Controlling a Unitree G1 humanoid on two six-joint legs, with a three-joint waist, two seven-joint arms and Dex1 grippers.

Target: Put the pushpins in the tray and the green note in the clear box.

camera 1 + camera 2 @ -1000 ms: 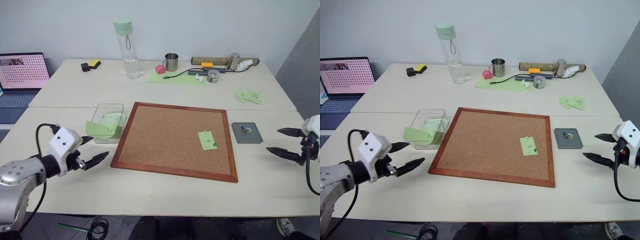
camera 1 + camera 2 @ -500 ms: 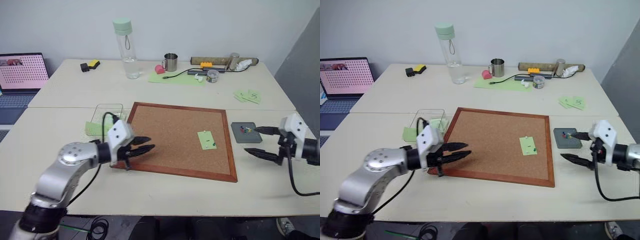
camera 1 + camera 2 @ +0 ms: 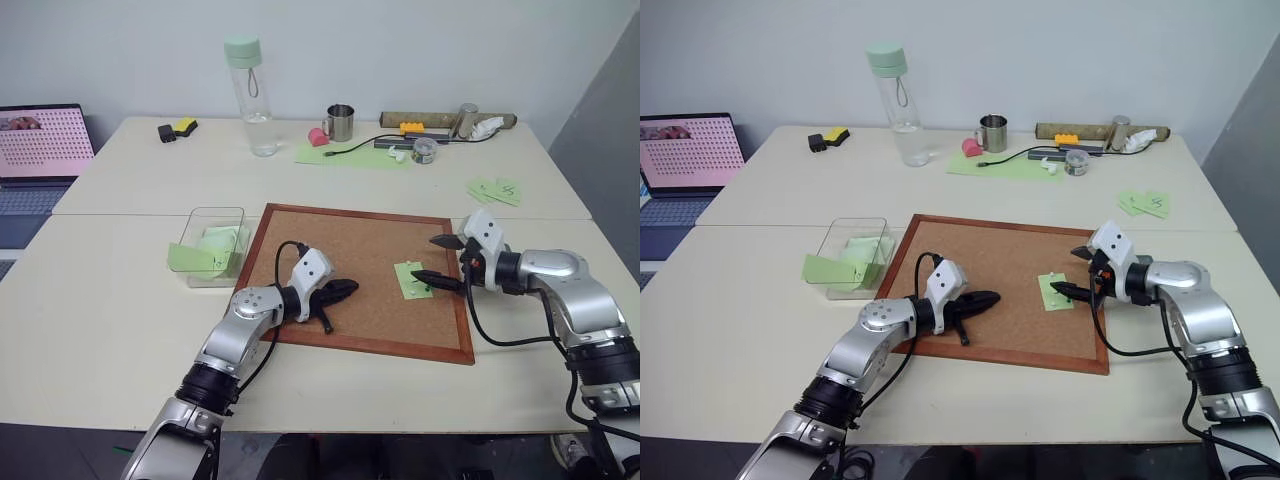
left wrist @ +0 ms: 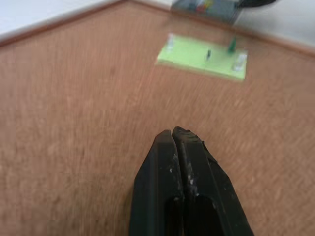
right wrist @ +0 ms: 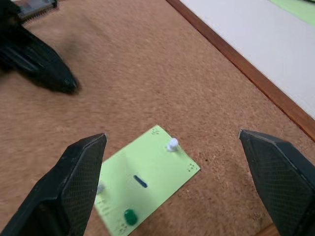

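- The clear box [image 3: 212, 240] sits on the tabletop [image 3: 110, 300] just beside the left edge of the corkboard [image 3: 340, 270]. It holds pale green paper slips, and one slip pokes out over its near-left wall.
- The green note [image 3: 413, 280] lies flat on the corkboard near the board's right edge, pinned there by pushpins [image 5: 172, 144]: two white heads and one green head show in the right wrist view.
- The tray [image 4: 209, 7] lies past the board's right frame, with a few coloured pin heads in it, though they are too blurred to count.
- The left claw [image 3: 345, 291] is clenched with nothing between its fingers, hovering over the middle of the corkboard and pointing at the note.
- The right claw [image 3: 432, 259] stands spread wide, its two fingers straddling the note from the right and holding nothing.
- A clear bottle [image 3: 252, 97] with a mint cap and a metal mug [image 3: 342, 123] stand at the far side of the tabletop.
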